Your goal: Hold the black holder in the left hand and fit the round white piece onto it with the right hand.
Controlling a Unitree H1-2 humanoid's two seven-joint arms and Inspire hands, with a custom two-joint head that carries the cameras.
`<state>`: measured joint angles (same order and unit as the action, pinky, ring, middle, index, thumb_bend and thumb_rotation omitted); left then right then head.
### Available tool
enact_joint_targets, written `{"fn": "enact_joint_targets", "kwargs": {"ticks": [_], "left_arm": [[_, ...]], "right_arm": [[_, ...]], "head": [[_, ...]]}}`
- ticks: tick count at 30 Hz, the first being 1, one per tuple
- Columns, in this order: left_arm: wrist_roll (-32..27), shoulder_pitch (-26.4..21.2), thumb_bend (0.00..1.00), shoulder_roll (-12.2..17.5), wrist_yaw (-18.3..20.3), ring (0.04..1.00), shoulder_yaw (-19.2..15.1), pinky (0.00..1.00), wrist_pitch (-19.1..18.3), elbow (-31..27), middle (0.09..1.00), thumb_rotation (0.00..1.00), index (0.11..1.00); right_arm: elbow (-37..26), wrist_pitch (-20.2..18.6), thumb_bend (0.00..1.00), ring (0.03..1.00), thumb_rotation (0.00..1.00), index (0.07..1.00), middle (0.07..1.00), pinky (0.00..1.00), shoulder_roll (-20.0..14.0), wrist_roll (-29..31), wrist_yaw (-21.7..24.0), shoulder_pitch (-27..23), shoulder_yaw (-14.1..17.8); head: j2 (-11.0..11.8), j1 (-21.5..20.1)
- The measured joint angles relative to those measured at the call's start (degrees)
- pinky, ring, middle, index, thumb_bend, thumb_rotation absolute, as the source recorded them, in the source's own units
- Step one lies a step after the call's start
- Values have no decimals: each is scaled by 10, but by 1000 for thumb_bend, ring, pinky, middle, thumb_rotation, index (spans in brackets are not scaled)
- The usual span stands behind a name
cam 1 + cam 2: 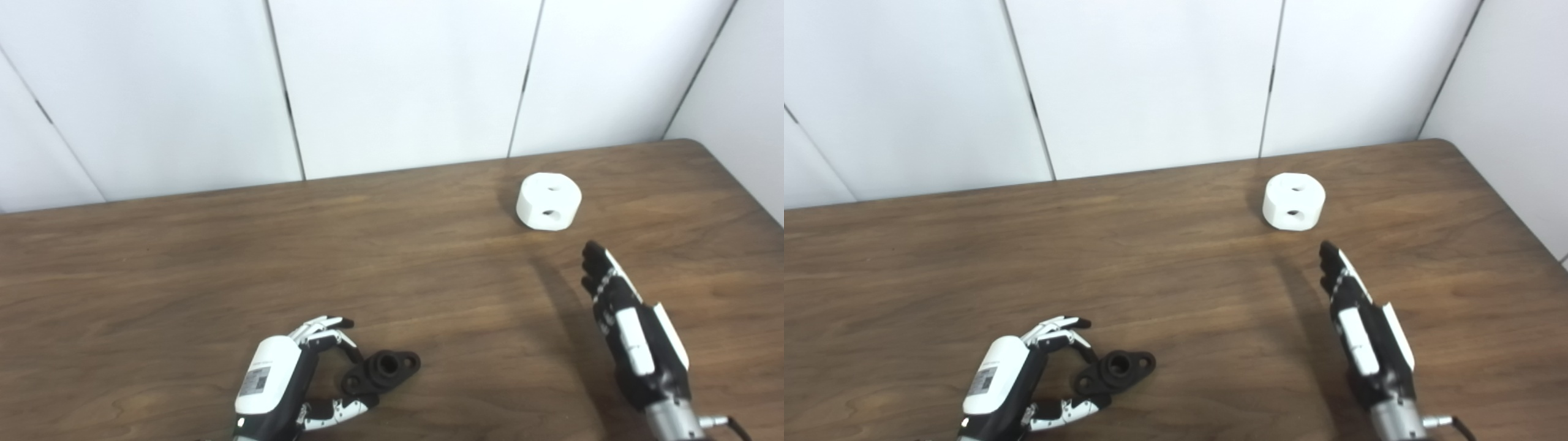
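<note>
The black holder [381,370], a flat flange with a raised round collar, lies on the wooden table [184,263] near the front. My left hand [288,380] is partly closed around its left end, fingers curled above it and thumb below it, not clearly gripping. The round white piece [548,201], a short cylinder with two holes, stands at the back right of the table. My right hand [625,324] is open and empty, fingers stretched out toward the white piece and a short way in front of it.
White wall panels [398,79] rise behind the table's far edge. The table's right edge and rounded back corner [704,147] lie near the white piece.
</note>
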<state>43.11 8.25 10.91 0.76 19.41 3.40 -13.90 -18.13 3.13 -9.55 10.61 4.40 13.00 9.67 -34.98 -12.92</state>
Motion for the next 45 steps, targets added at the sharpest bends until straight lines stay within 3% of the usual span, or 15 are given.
{"fn": "enact_joint_targets", "kwargs": {"ticks": [5,11,14,17,20,24,28,31,36,40,45], "left_arm": [[-3,-3,513,3,-3,829,0,728,8,5,786,41,488],[-3,-6,513,4,-5,829,0,734,14,10,786,41,488],[-3,-6,513,4,-5,827,-1,731,16,11,785,41,488],[-4,-6,513,4,-7,825,-1,727,18,13,783,41,489],[-5,-7,513,4,-7,826,-1,729,18,13,784,41,489],[-7,-7,513,4,-7,829,-1,728,18,14,788,41,489],[-7,-7,513,4,-7,829,-1,727,18,13,787,42,489],[-7,-8,513,2,-7,830,-1,727,18,13,789,42,489],[-7,-7,513,1,-7,826,-1,727,18,13,787,41,489],[-5,-7,513,0,-7,823,0,724,17,13,787,42,489],[-3,-7,513,-1,-7,826,0,728,17,13,788,42,489]], "right_arm": [[-28,-39,554,976,938,950,962,973,-30,-18,-5,-35,17],[-33,-86,671,987,942,962,972,977,-84,-68,-3,-84,25],[-33,-112,648,999,901,955,970,998,-111,-77,1,-109,27],[-33,-141,641,973,881,950,952,944,-134,-116,3,-135,21],[-31,-171,678,953,755,943,948,923,-163,-179,6,-160,5],[-21,-194,736,930,600,933,944,887,-186,-210,11,-200,0],[6,-214,814,988,487,941,988,975,-191,-234,22,-235,-22],[39,-233,865,999,479,934,998,978,-209,-262,41,-265,-48],[81,-261,949,1000,447,920,1000,939,-255,-309,72,-319,-85],[115,-276,996,1000,404,923,1000,878,-270,-331,93,-354,-113],[142,-287,1000,1000,360,936,1000,871,-274,-347,136,-376,-147]], "head": [[5,-4],[11,-8],[12,-8],[14,-9],[14,-9],[17,-9],[18,-7],[18,-6],[18,-4],[18,0],[18,1]]}}
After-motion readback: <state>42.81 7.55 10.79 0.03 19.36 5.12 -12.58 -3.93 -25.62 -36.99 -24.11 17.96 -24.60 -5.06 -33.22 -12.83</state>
